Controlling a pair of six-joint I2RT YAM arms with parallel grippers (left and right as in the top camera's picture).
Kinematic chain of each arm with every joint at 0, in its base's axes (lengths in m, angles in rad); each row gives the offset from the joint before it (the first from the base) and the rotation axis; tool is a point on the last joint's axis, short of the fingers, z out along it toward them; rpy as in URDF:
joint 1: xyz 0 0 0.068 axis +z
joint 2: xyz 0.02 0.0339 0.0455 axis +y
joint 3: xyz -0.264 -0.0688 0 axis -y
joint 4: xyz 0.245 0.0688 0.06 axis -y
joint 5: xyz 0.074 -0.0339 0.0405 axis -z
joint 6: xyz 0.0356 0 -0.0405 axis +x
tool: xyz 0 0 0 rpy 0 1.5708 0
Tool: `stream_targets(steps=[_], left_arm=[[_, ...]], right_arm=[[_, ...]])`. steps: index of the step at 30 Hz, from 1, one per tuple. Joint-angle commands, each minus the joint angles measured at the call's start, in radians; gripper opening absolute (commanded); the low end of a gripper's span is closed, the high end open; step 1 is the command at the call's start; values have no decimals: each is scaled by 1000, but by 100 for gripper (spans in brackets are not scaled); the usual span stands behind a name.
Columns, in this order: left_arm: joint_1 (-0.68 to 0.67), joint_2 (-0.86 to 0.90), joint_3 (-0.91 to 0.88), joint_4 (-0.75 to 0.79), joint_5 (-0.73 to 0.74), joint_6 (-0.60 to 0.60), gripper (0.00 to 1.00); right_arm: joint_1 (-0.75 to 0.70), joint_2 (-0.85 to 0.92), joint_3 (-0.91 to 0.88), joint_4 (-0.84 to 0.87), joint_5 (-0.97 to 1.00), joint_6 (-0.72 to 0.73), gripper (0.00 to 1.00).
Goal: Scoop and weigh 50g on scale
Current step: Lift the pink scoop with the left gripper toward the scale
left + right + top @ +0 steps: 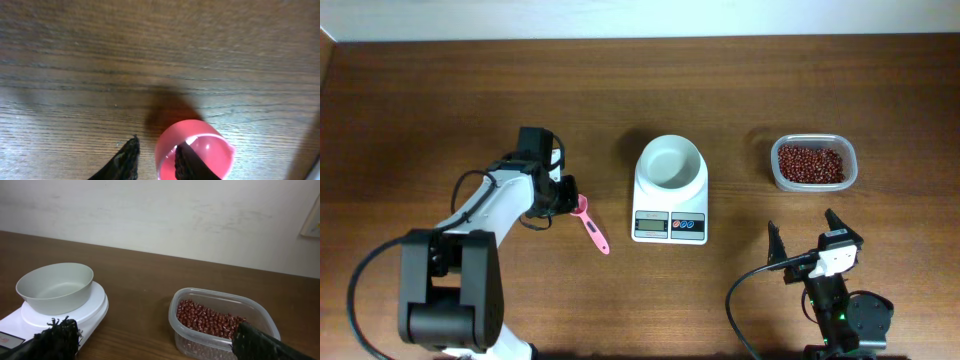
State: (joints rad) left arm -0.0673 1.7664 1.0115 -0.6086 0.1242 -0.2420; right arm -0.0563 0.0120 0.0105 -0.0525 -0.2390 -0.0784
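Observation:
The white scale (669,218) stands mid-table with its empty round bowl (670,162) on top; the right wrist view shows the scale (92,311) at the left. The red-brown beans (810,163) fill a clear tub at the right, and they lie ahead in the right wrist view (207,320). A pink scoop (591,225) lies left of the scale. My left gripper (568,195) is down at its cup. In the left wrist view, the left gripper (160,141) straddles the wall of the scoop (200,150), one finger inside and one outside with a small gap. My right gripper (800,222) is open and holds nothing, as the right wrist view (152,330) also shows.
The clear plastic tub (849,178) sits at the back right, and its rim (220,296) shows in the right wrist view. A pale wall runs behind the table's far edge. Bare wood lies between the scale and the tub.

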Motion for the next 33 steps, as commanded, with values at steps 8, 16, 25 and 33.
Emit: stream_targets(steps=[8, 16, 25, 33], left_arm=[[-5, 34, -8, 2, 12, -35, 0], [-5, 34, -8, 4, 172, -40, 0], [-5, 34, 7, 29, 172, -274, 0], [-5, -34, 22, 11, 169, -376, 0]], right_arm=[[-3, -8, -5, -5, 12, 4, 99], [-3, -8, -5, -5, 12, 4, 99], [-3, -8, -5, -5, 12, 4, 99], [-3, -8, -5, -5, 12, 4, 99]])
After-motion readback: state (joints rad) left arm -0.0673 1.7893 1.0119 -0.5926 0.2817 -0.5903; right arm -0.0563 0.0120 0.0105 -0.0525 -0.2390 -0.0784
